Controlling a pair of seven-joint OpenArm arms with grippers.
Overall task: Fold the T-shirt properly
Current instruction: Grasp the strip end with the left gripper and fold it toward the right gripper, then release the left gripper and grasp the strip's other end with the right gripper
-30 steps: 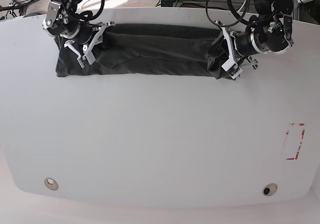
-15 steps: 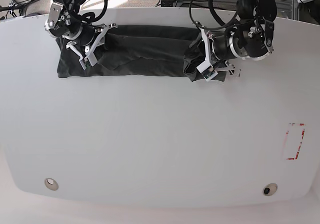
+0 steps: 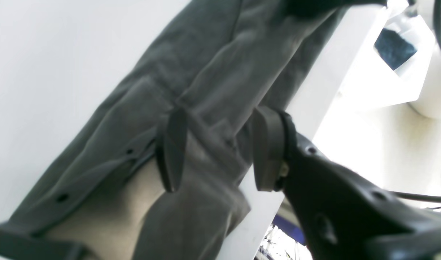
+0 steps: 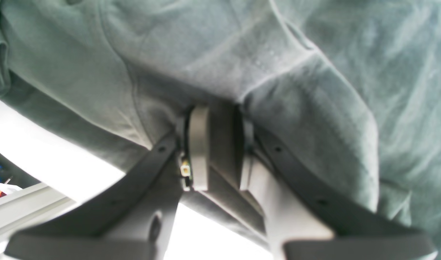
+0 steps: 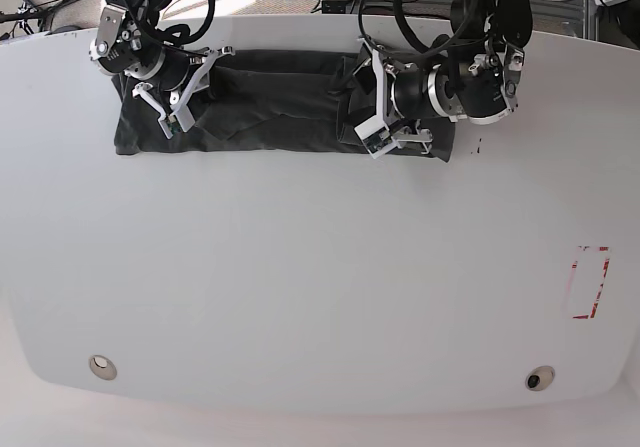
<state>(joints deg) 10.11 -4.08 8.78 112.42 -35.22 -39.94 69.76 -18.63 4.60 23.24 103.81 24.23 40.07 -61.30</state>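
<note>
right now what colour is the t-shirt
Plain dark charcoal grey T-shirt, no print; clearest in the base view.

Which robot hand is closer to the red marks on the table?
The left gripper. It sits over the T-shirt nearer the table's middle, toward the red marks. The right gripper is at the shirt's far end, much farther away.

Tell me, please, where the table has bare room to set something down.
The table is bare from the T-shirt down to the near edge. The far strip is crowded: the left claw and right claw sit on the cloth.
</note>
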